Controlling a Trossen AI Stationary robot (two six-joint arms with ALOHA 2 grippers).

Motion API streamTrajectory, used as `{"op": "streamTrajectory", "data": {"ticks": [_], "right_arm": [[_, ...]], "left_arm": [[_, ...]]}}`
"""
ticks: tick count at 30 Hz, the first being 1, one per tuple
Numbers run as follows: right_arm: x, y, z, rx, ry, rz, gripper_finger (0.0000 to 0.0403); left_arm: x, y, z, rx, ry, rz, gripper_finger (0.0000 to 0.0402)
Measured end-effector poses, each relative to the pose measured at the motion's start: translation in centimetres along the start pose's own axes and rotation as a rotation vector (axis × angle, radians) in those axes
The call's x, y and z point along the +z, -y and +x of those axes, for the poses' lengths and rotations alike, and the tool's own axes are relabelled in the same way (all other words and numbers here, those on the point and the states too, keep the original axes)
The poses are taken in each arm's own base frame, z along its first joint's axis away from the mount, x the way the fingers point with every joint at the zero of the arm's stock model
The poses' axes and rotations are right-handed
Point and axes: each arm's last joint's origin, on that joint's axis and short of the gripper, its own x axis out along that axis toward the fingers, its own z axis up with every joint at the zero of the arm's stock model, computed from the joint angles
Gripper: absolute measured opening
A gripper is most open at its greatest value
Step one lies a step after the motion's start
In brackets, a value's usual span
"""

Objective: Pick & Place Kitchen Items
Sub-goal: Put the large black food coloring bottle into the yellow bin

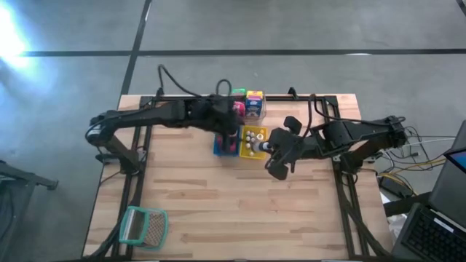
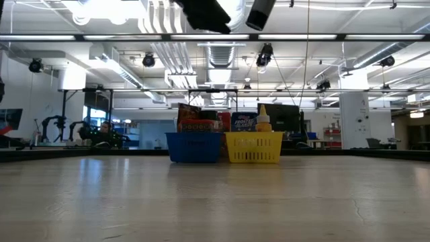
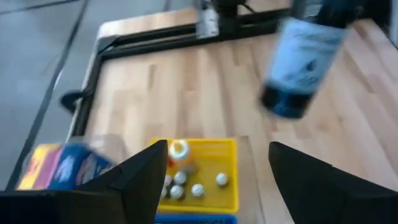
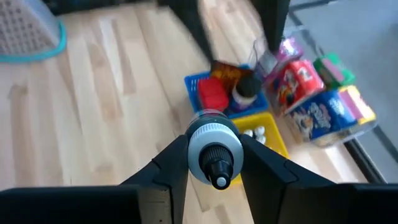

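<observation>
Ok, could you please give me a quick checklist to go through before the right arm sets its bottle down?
1. Bottle held firmly: ok. The right gripper is shut on the small grey bottle, cap toward the wrist camera.
2. Room in the yellow tray: cannot tell. It already holds pale egg-like pieces and an orange-topped item.
3. Left arm out of the way: not ok. The left gripper, fingers open, hangs over the blue tray right beside it.
4. Blue tray contents settled: ok. The red can and dark jar sit inside.
5. Mesh basket clear of the path: ok, at the near-left corner.
</observation>
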Motion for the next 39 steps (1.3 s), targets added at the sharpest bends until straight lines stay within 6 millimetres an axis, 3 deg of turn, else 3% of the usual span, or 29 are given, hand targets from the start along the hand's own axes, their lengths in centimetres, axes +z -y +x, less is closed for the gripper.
{"op": "streamTrajectory", "data": {"ticks": [11,18,27,39], "right_arm": [[0.6,3.0,1.8,0.015,-0.103,0.038,0.0114],[-0.7,4.3,4.6,-0.041,-0.184,0.039,0.0119],[-3.3,5.1,9.4,-0.023,-0.245,0.07,0.0111],[-5.1,6.3,12.3,0.005,-0.263,0.11,0.0112]], "left_arm": [[-5.5,0.1,-3.4,0.298,0.249,-0.111,0.0282],[-7.7,0.8,-5.5,0.357,0.409,-0.151,0.0282],[-8.0,1.0,-7.3,0.377,0.463,-0.149,0.0282],[-7.9,1.0,-7.4,0.379,0.463,-0.14,0.0282]]}}
